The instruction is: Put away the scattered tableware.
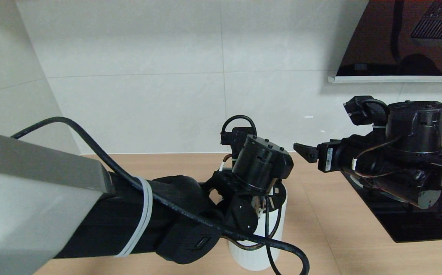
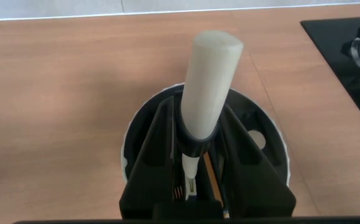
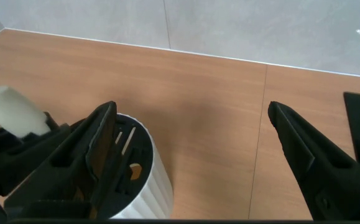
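Head view: white holder on the near centre of the counter, under the left arm; right gripper hangs to the right.
Left wrist view: left gripper clamps a cream-handled utensil, axis upright, with the holder directly beneath.
Right wrist view: right gripper's jaws stand wide apart and empty.

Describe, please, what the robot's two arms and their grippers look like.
Both arms are black. The left arm has a grey boxy segment, a white band and a thick black cable looping along it. The right arm has a round joint housing, thin wires and a small white label. The left gripper and right gripper have black, tapering fingers.
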Controlling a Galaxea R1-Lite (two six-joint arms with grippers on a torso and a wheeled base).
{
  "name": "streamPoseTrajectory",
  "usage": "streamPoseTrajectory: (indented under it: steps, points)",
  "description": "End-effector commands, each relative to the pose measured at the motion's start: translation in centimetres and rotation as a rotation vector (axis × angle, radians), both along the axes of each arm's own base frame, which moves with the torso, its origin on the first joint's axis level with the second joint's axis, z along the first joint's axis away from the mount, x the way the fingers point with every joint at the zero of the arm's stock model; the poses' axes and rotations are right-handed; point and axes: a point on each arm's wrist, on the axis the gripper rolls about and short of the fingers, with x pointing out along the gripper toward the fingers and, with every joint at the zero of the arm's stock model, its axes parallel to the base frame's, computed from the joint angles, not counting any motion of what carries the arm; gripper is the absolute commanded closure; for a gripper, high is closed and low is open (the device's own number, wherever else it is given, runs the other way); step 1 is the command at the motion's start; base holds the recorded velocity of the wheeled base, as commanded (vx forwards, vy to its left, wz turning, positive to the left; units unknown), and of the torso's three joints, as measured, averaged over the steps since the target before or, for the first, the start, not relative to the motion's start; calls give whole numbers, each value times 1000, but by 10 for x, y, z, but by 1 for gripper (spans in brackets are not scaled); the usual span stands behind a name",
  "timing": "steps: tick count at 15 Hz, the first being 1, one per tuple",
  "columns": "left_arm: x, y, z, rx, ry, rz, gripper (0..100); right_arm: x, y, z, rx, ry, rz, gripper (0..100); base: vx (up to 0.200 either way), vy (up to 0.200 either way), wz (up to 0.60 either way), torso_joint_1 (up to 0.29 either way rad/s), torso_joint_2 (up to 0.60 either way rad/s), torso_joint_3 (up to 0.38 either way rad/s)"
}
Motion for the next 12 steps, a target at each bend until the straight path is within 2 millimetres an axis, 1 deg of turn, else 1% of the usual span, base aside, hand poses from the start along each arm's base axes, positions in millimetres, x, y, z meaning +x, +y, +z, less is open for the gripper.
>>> streamPoseTrajectory:
  steps: [1,4,5,9,12]
  points:
    - [0,0,0,0,0,0,100,0,1,-1,-2,3,1,0,0,0,0,0,0,0]
    - [0,0,1,-4,-1,1,100,0,1,-1,-1,2,1,0,0,0,0,0,0,0]
    - [0,0,1,-3,0,1,0,0,1,-1,-1,2,1,0,0,0,0,0,0,0]
    - [-1,1,2,-15,0,4,0,0,0,-1,0,0,0,0,0,0,0,0,0,0]
    - [-4,4,13,-40,-15,1,0,0,0,-2,-2,3,0,0,0,0,0,0,0,0]
